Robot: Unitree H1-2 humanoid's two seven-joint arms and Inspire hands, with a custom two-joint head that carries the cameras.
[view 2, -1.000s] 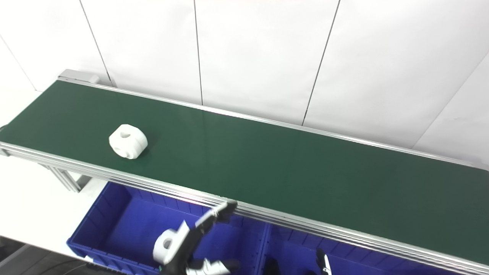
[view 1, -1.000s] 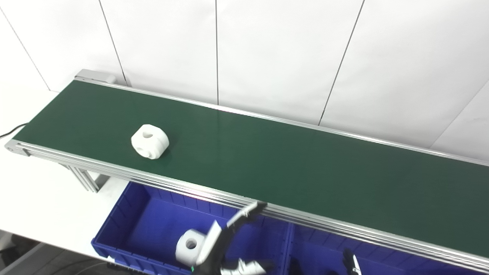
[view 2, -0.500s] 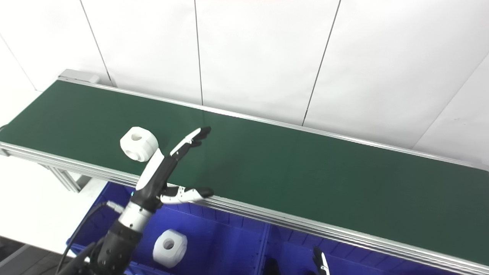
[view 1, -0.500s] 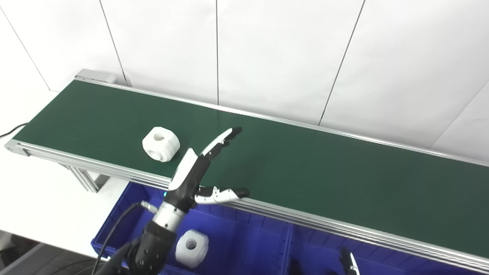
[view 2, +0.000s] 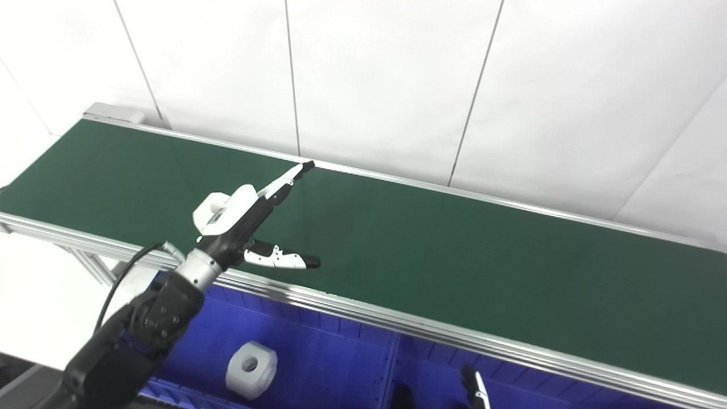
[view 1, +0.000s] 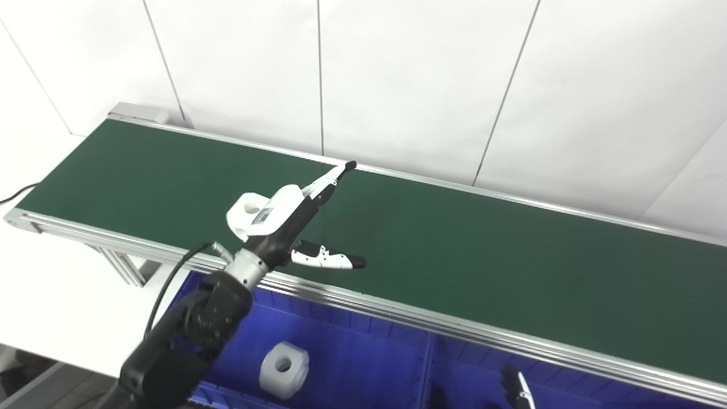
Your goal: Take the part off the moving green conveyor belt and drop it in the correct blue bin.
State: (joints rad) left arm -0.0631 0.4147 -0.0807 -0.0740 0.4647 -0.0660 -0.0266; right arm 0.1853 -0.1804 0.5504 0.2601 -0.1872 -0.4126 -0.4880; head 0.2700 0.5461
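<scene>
A white part with a round hole (view 1: 244, 211) lies on the green conveyor belt (view 1: 454, 250), mostly hidden behind my left hand (view 1: 289, 218). The left hand is open above the belt, fingers stretched toward the far rail and thumb spread to the right, just right of the part and in front of it. It holds nothing. Another white part (view 1: 283, 368) lies in the left blue bin (view 1: 363, 341) below the belt. Only the fingertips (view 1: 514, 386) of my right hand show at the bottom edge over the right blue bin (view 1: 471, 369); its state is unclear.
The belt's aluminium front rail (view 1: 431, 324) runs between the belt and the bins. White wall panels stand right behind the belt. A white table (view 1: 62, 289) and a black cable (view 1: 14, 196) lie at the left.
The left hand rose from the left bin, leaving a part there, and reached over the belt beside the moving part. The part on the belt travelled right.
</scene>
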